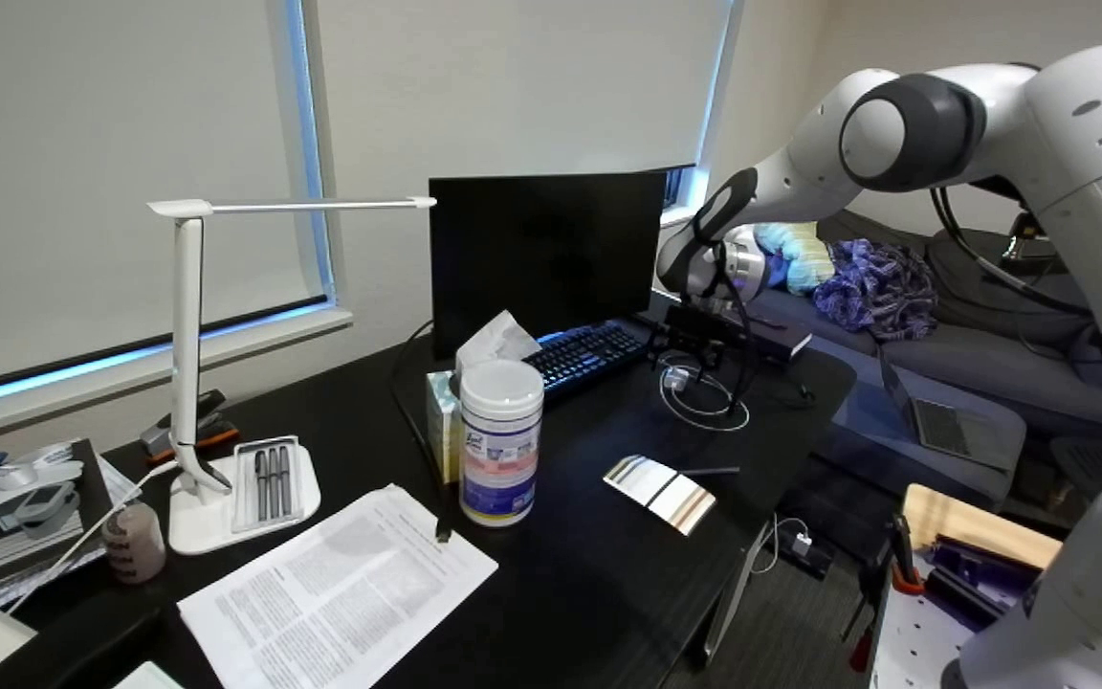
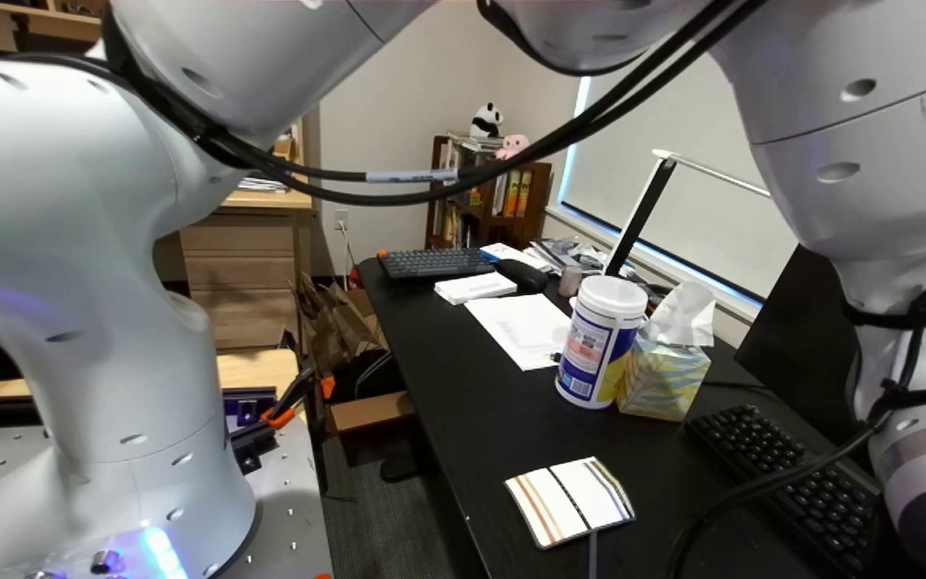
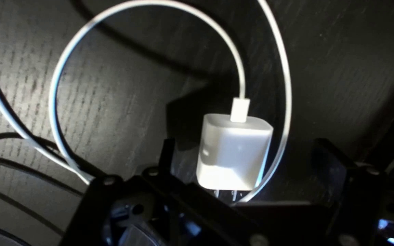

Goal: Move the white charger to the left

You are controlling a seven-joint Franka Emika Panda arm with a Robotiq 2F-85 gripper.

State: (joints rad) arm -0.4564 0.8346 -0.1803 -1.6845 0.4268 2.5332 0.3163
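1. Wrist view: one white charger (image 3: pixel 233 153) lies on the dark worktop (image 3: pixel 354 51), two metal prongs (image 3: pixel 234 195) at its lower end as seen there and one white cord (image 3: pixel 287 85) plugged into the opposite end; a run of that cord passes just beside the charger.
2. The jaws stand spread apart, one on each side of the charger, with dark worktop showing between it and each of them; they grip nothing.
3. In an exterior view the charger lies by the jaws, near a black keyboard (image 1: pixel 599 350) and one black monitor (image 1: pixel 551 268). Two keyboards can be counted in all, with another keyboard (image 2: pixel 439 264) at the worktop's far end.
4. One striped pad (image 1: pixel 661 493) lies on the worktop, well apart from the charger, with one thin grey stick (image 1: pixel 716 471) at its edge.
5. One wipes tub (image 1: pixel 501 455) stands upright with its white lid on, its contents hidden. Just beside it is one patterned tissue box (image 2: pixel 664 384), a white tissue (image 2: pixel 680 314) rising from the top.
6. One white desk lamp (image 1: pixel 187 344) carries a shallow tray (image 1: pixel 245 498) on its base; three dark pens (image 1: pixel 274 483) lie in the tray. Near it stands one small pinkish jar (image 1: pixel 135 544), whose contents cannot be made out.
7. One wooden bookcase (image 2: pixel 518 231) holds books (image 2: pixel 515 193), too small to count, with two plush toys on top, a panda (image 2: pixel 485 121) and a pink one (image 2: pixel 513 146).
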